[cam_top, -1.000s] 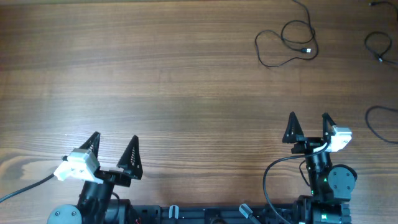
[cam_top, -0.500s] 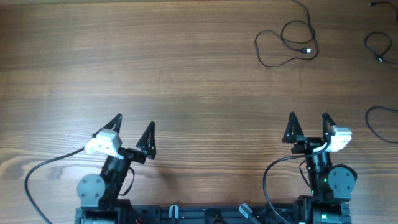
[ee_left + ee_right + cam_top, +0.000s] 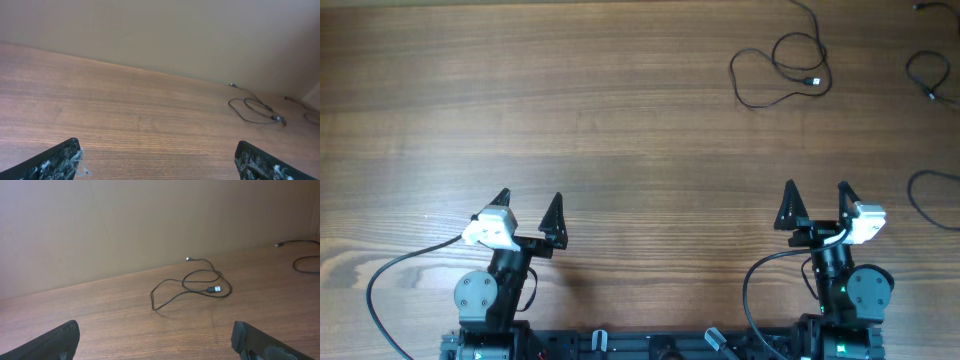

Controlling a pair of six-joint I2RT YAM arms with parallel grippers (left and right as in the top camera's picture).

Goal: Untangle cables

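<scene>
Three thin black cables lie loose and apart at the table's far right. One is looped with a small plug, one is by the right edge, and one is an arc further forward. The looped cable lies well ahead of my right gripper. It also shows far off to the right in the left wrist view. My left gripper and right gripper both stand open near the front edge, with nothing between the fingers. Neither touches a cable.
The wooden table runs wide to the left and middle. A plain wall stands behind the table's far edge. Thick black arm cables loop beside each arm base at the front.
My left gripper has swung to the right and a little away from the front edge, still open. The right arm and the cables have not moved.
</scene>
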